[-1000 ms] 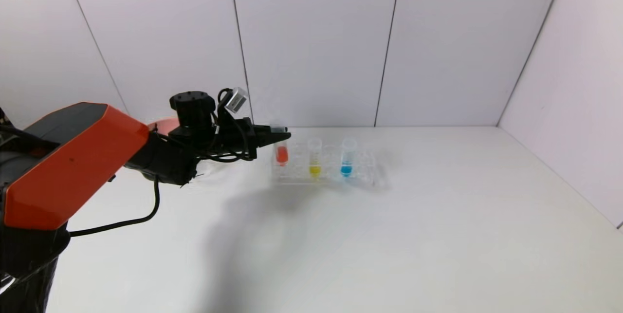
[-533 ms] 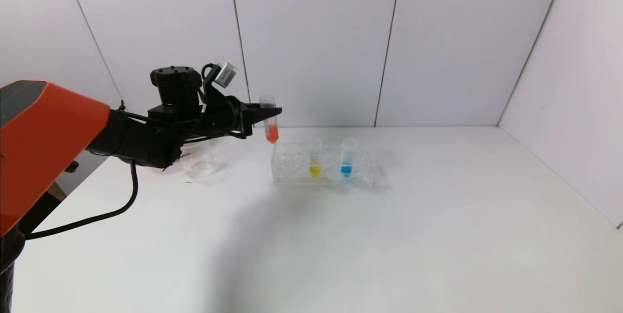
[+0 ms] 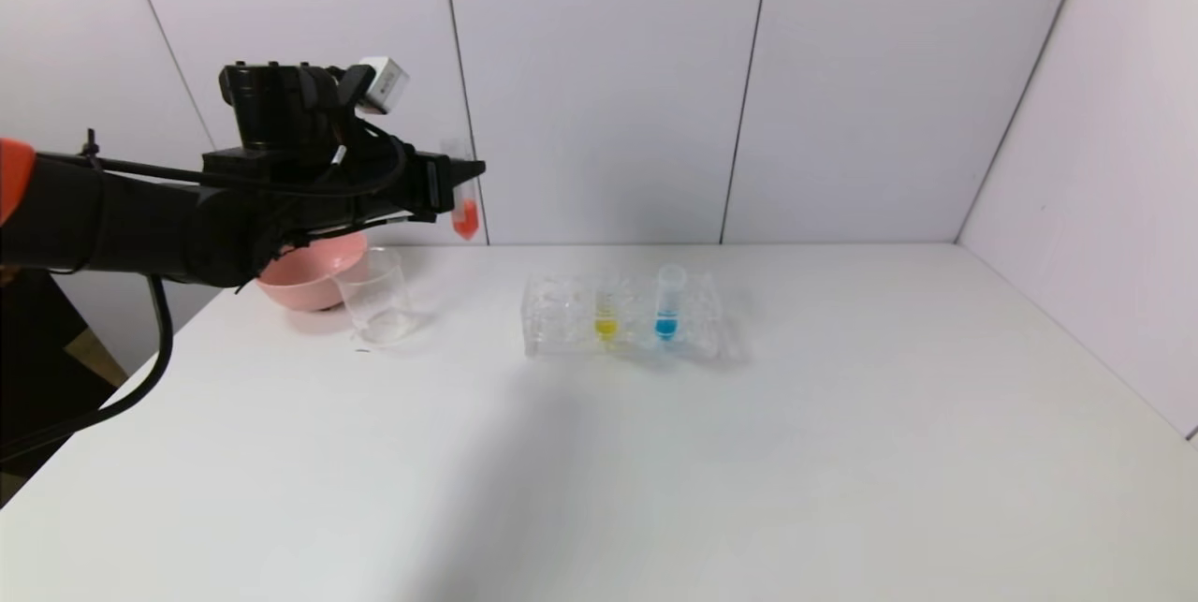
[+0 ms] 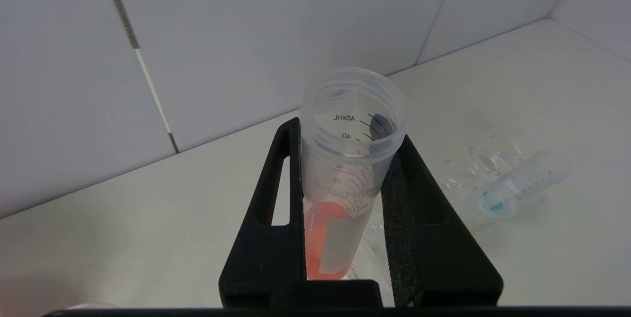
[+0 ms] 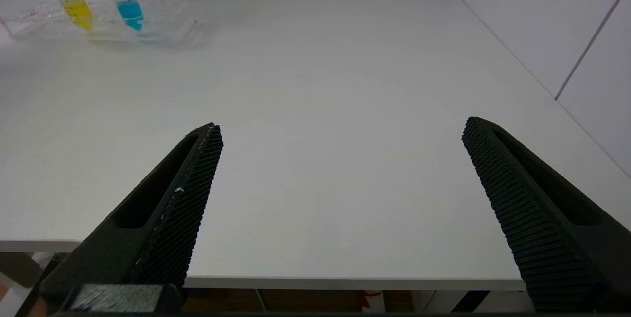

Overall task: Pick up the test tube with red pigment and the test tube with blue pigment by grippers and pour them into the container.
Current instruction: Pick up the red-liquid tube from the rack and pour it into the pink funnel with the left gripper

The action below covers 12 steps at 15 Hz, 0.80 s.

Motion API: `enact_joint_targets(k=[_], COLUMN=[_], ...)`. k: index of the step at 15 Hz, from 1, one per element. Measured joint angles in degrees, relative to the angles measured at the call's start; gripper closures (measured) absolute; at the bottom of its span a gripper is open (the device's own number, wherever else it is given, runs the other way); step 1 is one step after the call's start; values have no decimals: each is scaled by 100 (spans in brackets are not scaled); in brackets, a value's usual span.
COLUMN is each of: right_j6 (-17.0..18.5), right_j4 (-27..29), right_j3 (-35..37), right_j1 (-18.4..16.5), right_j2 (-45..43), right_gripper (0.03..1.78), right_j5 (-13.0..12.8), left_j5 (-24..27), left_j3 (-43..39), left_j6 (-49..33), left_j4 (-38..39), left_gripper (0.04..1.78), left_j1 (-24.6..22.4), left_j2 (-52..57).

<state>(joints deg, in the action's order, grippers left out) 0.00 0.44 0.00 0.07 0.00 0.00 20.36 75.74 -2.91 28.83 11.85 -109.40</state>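
Left gripper [image 3: 465,173] at upper left of the head view, clamped tight on the test tube with red pigment [image 3: 464,209], raised above the container [image 3: 374,295] and pink bowl [image 3: 309,277], test tube with blue pigment [image 3: 666,302] upright in the rack [image 3: 562,330] at centre, right gripper [image 5: 340,132] spread wide, holding nothing, near the table [image 3: 749,471] edge.

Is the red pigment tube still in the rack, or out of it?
Out. The left gripper holds the red pigment tube in the air, away from the rack.
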Motion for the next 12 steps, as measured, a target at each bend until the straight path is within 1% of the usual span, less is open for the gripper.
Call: enact_joint_targets(k=[3, 4, 8, 12], right_j6=[0, 0, 0, 0], right_j4=[0, 0, 0, 0], right_j3=[0, 0, 0, 0], right_j1=[0, 0, 2, -2], right_j2=[0, 0, 0, 0], right_gripper=[4, 4, 4, 4], right_j5=[0, 0, 0, 0], left_j5=[-859, -1030, -1115, -1074], left_j3=[-245, -334, -662, -733], left_j6=[5, 7, 11, 55], left_j4=[-26, -23, -12, -22], left_gripper=[136, 136, 136, 136], left_j1=[46, 46, -63, -505], left_j2=[406, 535, 968, 1215])
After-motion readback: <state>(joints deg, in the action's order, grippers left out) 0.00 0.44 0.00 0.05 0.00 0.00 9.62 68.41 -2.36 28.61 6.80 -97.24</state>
